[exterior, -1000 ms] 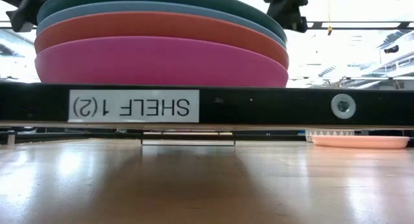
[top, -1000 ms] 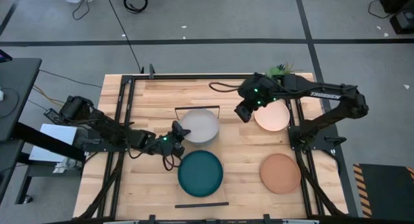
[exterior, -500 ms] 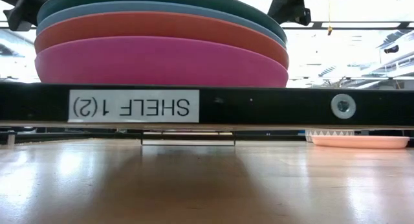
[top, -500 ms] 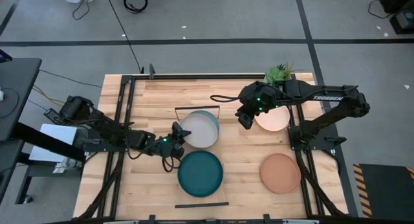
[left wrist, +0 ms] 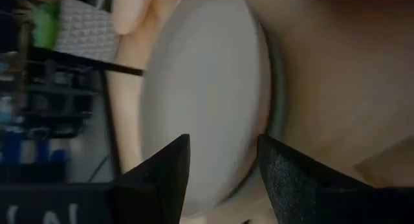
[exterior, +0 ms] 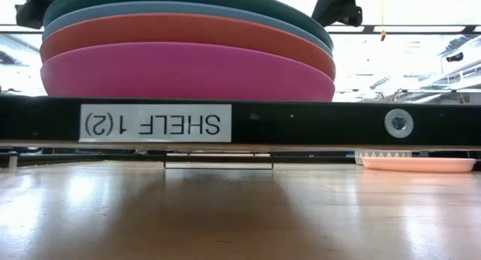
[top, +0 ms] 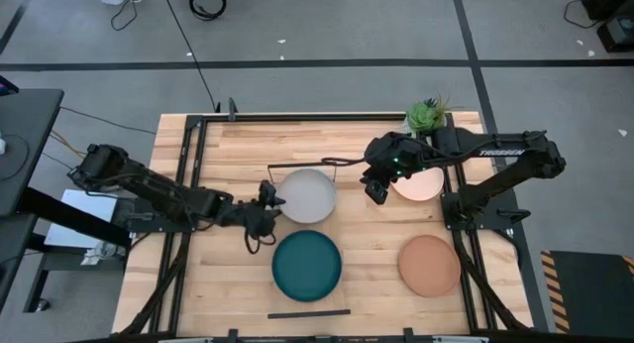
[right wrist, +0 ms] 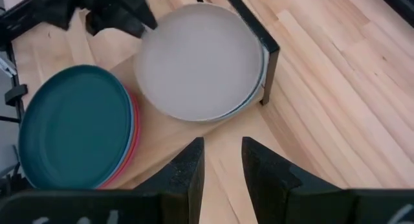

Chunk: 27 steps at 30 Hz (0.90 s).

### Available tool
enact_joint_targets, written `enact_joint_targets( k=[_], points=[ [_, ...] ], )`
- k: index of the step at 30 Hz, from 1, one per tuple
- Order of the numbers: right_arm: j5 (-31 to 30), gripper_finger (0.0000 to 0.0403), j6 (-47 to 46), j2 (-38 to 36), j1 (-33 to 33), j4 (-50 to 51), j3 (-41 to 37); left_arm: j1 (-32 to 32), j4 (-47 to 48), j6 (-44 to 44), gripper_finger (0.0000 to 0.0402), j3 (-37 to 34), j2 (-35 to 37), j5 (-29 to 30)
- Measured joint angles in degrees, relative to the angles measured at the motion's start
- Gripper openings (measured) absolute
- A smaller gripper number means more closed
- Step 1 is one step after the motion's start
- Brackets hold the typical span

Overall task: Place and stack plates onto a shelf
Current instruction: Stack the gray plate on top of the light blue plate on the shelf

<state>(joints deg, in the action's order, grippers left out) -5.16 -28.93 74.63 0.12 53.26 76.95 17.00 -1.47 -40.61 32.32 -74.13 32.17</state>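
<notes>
Wooden worktop (top: 238, 145): shelf (right wrist: 239, 146) carries two stacks, grey plate (top: 306, 194) topmost. Peach plate (top: 424, 183) and terracotta plate (top: 429, 265) remain. Left hand (top: 267, 199) open; right hand (top: 377, 187) half-open, empty.

Robotics lab, taped grey floor (top: 327, 46), loose cables (top: 203, 1), black frame (top: 297, 116) around wooden table (top: 367, 254)

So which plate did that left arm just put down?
On the long wooden shelf mid-table, find the far end, away from the dark teal stack. The grey plate lies there, beside the left pincer, the only pale grey one, over an aqua rim.
</notes>
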Motion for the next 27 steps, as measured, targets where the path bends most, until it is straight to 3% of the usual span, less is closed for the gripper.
enact_joint_targets(
  k=[2, 9, 13, 18, 27],
  points=[
    [-0.5, 0.0109, 0.1, 0.0, 0.7, 0.0, 0.0, -0.2, 0.9, 0.9, 0.0187, 0.0, 0.0, -1.3],
    [-1.4, 0.0109, 0.2, 0.0, 1.0, 0.5, 0.0, 0.7, -1.1, -3.6, 0.0187, 0.0, 4.2, 5.1],
    [-2.1, 0.0109, 0.4, 0.0, 1.4, 0.7, -1.4, -0.2, -3.0, 4.5, 0.0187, 0.0, 7.4, 2.3],
    [-2.2, 0.0109, -0.4, 0.1, 3.8, -1.0, -9.0, -2.6, 1.1, 19.0, 0.0187, 0.0, 7.6, -1.4],
    [2.3, 0.0109, -4.2, 0.2, 6.6, -11.1, -17.3, -6.2, 0.9, 20.5, 0.0187, 0.0, -0.7, -2.0]
  ],
)
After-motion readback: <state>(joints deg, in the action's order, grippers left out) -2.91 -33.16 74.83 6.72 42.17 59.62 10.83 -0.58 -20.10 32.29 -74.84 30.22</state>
